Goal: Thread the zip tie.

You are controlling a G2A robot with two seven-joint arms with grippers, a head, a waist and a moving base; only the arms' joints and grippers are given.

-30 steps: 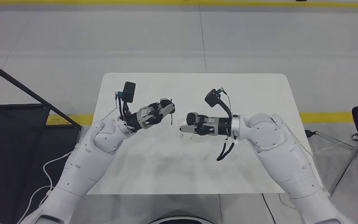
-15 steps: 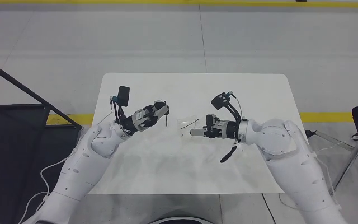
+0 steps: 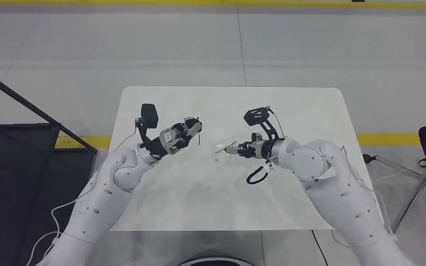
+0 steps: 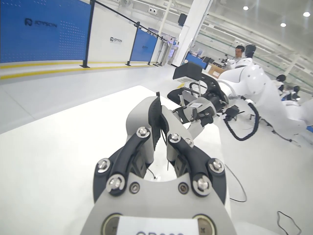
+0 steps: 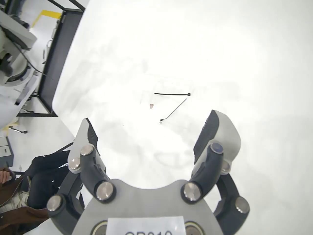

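Blue panel (image 4: pixel 41 23) — logo print | wrist label (image 5: pixel 146 226) — cropped, unreadable

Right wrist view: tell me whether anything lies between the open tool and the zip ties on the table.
Nothing visible does. The right tool hangs open above the table, and the straight zip tie and the bent zip tie lie on it uncovered. A small scrap lies beside them, not in the way.

The white table (image 3: pixel 299 113) is standing on a pale grey floor (image 3: pixel 200 46); two black zip ties are lying on it just beside each other, a straight zip tie (image 5: pixel 172 94) and a bent zip tie (image 5: pixel 174 110); a small pinkish scrap (image 5: pixel 151 106) is lying near them.
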